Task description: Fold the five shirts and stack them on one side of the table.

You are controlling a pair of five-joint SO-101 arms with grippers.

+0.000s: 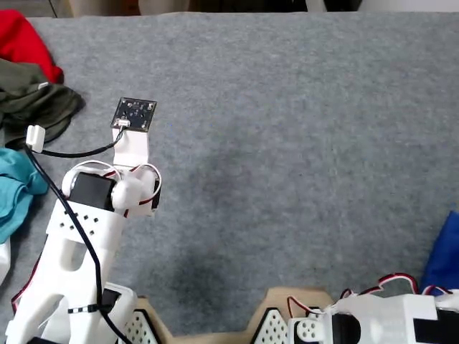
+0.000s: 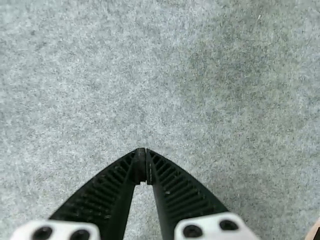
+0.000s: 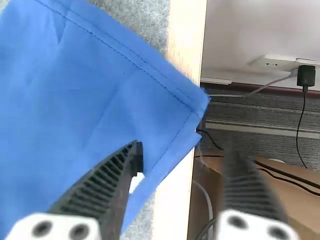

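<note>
Blue shirt (image 3: pixel 75 100) overhangs table edge (image 3: pixel 187 40); right tool (image 3: pixel 183 150) spread.

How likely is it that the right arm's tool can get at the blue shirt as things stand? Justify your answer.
Likely yes. The right tool is open directly over the blue shirt at the table's edge, with nothing between them. One finger lies over the cloth.

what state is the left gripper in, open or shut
Shut: the left gripper has its fingertips touching, nothing between them, over the grey table.
</note>
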